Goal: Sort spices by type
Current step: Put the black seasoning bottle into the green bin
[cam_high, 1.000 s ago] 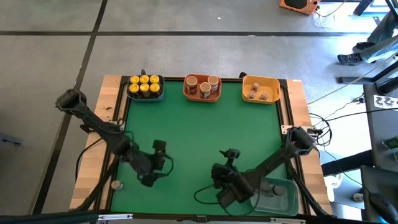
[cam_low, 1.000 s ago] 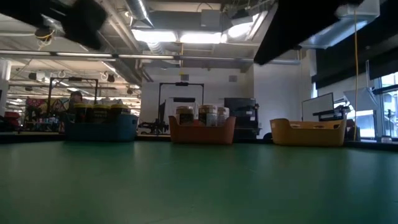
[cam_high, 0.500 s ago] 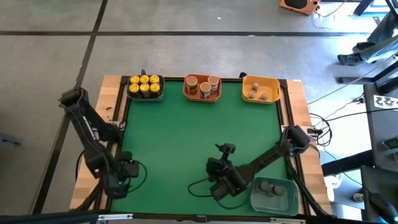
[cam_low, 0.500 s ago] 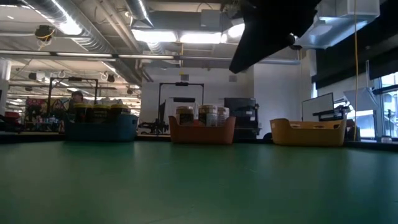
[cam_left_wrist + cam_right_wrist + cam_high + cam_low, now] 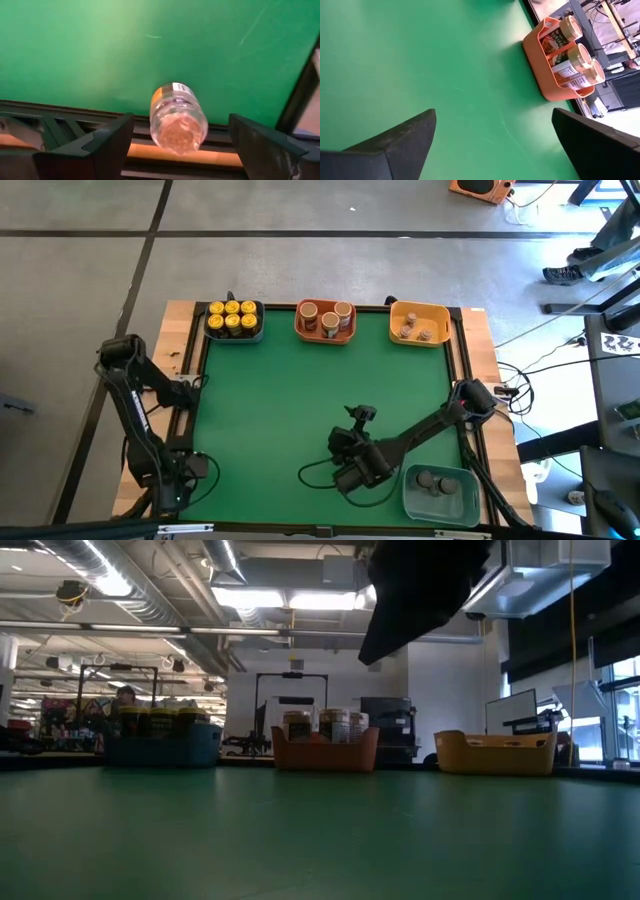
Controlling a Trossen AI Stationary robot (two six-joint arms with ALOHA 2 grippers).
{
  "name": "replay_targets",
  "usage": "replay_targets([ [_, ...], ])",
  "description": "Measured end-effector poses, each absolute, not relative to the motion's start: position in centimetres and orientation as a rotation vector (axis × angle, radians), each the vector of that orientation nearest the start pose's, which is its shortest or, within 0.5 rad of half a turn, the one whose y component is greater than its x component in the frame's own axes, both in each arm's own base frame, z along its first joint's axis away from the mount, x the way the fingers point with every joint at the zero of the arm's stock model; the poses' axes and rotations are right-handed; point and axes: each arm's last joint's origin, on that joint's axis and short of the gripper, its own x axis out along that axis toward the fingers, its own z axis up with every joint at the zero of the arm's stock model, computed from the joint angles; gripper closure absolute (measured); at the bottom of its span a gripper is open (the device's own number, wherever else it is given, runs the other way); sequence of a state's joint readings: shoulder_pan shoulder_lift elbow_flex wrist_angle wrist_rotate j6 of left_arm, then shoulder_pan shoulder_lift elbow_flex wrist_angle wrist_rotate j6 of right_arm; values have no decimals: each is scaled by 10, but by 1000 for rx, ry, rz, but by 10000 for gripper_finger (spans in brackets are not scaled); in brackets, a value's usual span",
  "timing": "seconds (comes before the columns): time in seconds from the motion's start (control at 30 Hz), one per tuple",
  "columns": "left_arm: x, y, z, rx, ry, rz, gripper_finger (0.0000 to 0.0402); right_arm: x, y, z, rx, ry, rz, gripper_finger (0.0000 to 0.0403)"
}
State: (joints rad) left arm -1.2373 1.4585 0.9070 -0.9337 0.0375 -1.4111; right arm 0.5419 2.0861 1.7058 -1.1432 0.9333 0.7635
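Note:
A tiny clear jar (image 5: 178, 117) with a grey-brown top rests on the mat just inside the rim at the near left corner. My left gripper (image 5: 180, 131) is open above it with one finger on either side, touching nothing. In the high view the left gripper (image 5: 177, 479) hides this jar. At the far edge, the yellow-lidded jars stand in a blue bin (image 5: 232, 333), the tan-lidded jars (image 5: 571, 52) in an orange bin (image 5: 325, 334), and the tiny jars in a yellow bin (image 5: 420, 336). My right gripper (image 5: 350, 464) hangs open and empty over the near middle of the green mat.
A pale clear bin (image 5: 440, 502) at the near right corner holds two jars. A dark rail and a wooden border (image 5: 183, 340) frame the green mat (image 5: 320, 395), whose middle lies bare. In the low view the right arm (image 5: 425, 585) shows as a dark shape overhead.
My left arm has swung from the near-left part of the mat back toward the near left corner, and its gripper now stands over the jar at the mat's edge. My right gripper has drifted a little toward the left and far edges, uncovering the clear bin.

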Motion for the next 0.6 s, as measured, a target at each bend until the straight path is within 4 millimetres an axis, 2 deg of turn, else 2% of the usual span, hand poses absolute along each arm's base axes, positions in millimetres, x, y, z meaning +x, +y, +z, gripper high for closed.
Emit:
replay_targets([
  [0.23,76,-233,178,-143,1588,83,93,360,190,213,-334,877,-676,6],
  [0.6,81,-240,159,-8,1631,20,208,360,191,212,-307,898,-655,6],
])
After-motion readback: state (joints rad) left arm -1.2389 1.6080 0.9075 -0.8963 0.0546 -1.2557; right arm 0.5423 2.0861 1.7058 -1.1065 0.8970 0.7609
